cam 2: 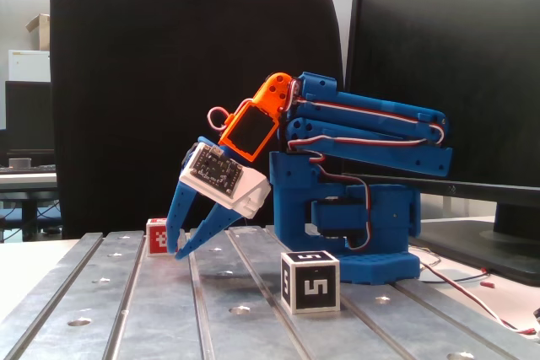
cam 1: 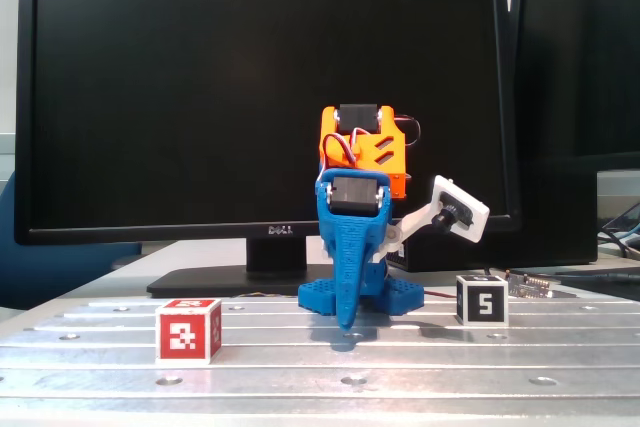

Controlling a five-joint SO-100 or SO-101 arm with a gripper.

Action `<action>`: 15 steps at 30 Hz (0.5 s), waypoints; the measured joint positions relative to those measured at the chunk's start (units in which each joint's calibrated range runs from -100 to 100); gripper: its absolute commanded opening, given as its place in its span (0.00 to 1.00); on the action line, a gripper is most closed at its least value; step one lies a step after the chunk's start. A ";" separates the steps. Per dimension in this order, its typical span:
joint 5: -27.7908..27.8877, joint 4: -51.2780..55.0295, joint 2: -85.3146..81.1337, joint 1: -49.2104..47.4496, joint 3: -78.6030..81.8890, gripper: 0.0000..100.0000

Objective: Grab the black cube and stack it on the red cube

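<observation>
The red cube stands on the metal table at the left in a fixed view. In the other fixed view the red cube is partly covered by the blue fingers. The black cube with a white "5" rests on the table at the right, and it appears again as the black cube near the front beside the arm's base. My gripper points down between the two cubes, tips just above the table. Seen from the side, the gripper is shut with its fingertips together and nothing held.
The blue arm base sits mid-table, with the arm folded low over it. A large dark monitor stands behind the table. The table is slotted aluminium with bolt holes. Wires trail off near the base.
</observation>
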 measured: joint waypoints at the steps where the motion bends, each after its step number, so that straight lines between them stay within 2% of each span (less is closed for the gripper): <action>1: 0.00 0.00 0.00 0.00 0.00 0.01; 5: -1.52 0.00 0.25 -3.19 0.00 0.01; 15: -1.89 0.00 0.25 -3.78 0.00 0.01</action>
